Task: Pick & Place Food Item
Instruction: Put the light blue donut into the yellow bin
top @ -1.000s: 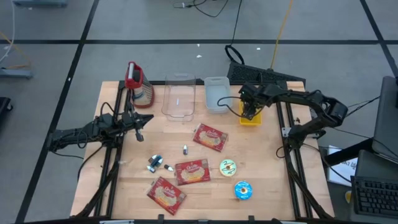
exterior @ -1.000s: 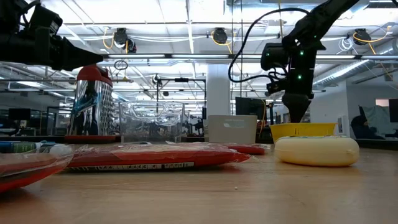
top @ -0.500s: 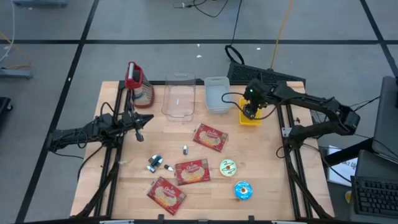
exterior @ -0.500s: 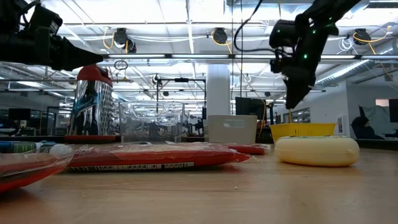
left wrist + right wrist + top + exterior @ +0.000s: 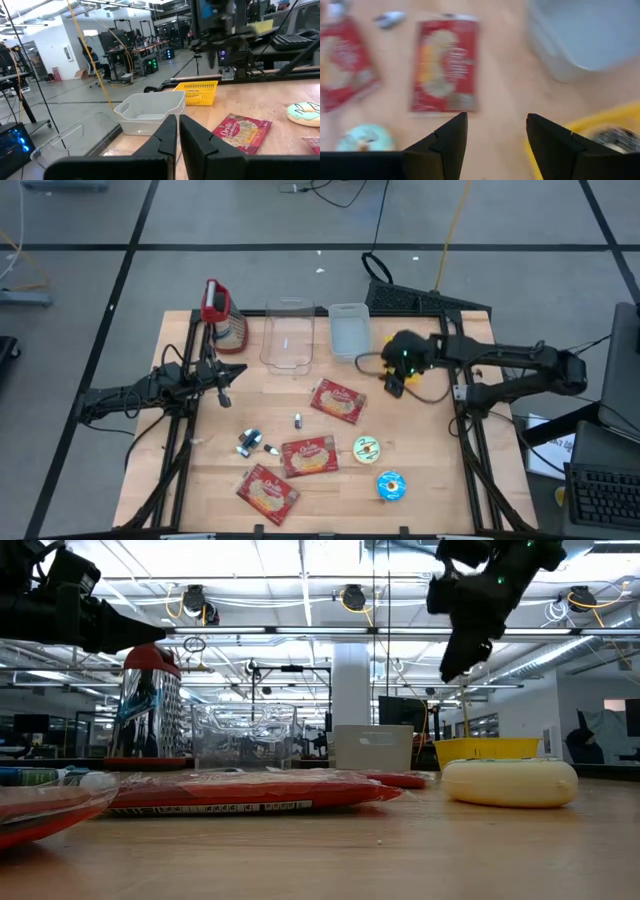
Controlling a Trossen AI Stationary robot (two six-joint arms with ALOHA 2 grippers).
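Note:
Three red food packets lie flat on the table, one in the middle and two nearer the front. A pale iced donut and a blue one lie to their right. My right gripper hangs open and slanting down, above the table beside the yellow basket, nothing between its fingers. A dark round item lies in the basket. My left gripper waits shut and level at the table's left side.
A white bin, a clear container and a red-topped grater stand along the far edge. Small metal bits lie between the packets. Bare wood shows between the middle packet and the bin.
My right gripper has risen out of the yellow basket and swung toward the table's near edge and a little left. It has tipped from pointing nearly straight down to a slant, staying open and empty.

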